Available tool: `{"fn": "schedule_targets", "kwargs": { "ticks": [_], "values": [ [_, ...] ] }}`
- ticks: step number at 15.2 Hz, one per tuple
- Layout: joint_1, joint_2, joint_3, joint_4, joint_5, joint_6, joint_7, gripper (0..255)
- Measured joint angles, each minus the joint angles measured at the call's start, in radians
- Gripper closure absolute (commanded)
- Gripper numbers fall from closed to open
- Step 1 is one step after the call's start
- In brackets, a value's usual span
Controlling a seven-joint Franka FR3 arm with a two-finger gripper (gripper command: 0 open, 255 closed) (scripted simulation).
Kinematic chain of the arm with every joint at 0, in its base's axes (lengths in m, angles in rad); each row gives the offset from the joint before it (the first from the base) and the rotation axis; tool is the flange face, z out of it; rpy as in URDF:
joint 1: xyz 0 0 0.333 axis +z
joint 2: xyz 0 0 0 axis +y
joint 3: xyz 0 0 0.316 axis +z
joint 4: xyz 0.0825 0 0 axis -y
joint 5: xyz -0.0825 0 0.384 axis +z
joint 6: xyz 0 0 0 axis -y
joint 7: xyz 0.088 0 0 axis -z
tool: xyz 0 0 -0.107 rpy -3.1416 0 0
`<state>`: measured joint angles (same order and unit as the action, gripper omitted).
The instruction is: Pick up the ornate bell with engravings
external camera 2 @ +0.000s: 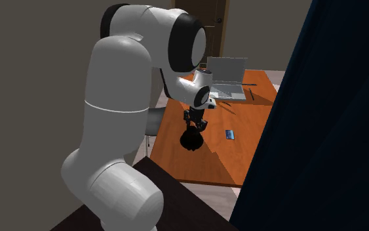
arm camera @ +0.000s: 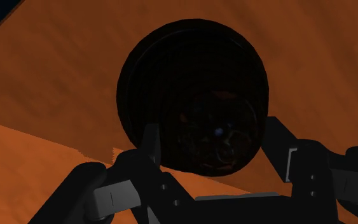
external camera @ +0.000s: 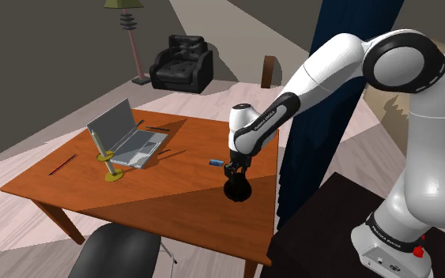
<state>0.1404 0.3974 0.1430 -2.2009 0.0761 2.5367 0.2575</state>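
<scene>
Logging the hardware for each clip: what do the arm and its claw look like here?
The arm has glossy white, rounded links with dark grey-black bands at the joints. There is small dark lettering on the forearm and on the base, where a red button sits. The claw is all black, with two blocky fingers.

Dark, round-based bell (external camera: 237, 190) stands upright on table (external camera: 157, 207).

Orange-brown table (external camera: 157, 207), open laptop (external camera: 127, 137), dark bell (external camera: 237, 189), small blue item (external camera: 213, 163), red pencil (external camera: 61, 165)
</scene>
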Motion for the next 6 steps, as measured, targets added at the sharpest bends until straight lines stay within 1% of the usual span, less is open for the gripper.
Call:
{"fn": "schedule_targets", "kwargs": {
  "ticks": [6],
  "values": [
    [-0.006, -0.068, 0.004, -0.005, 0.006, -0.062, -0.002, 255]
  ]
}}
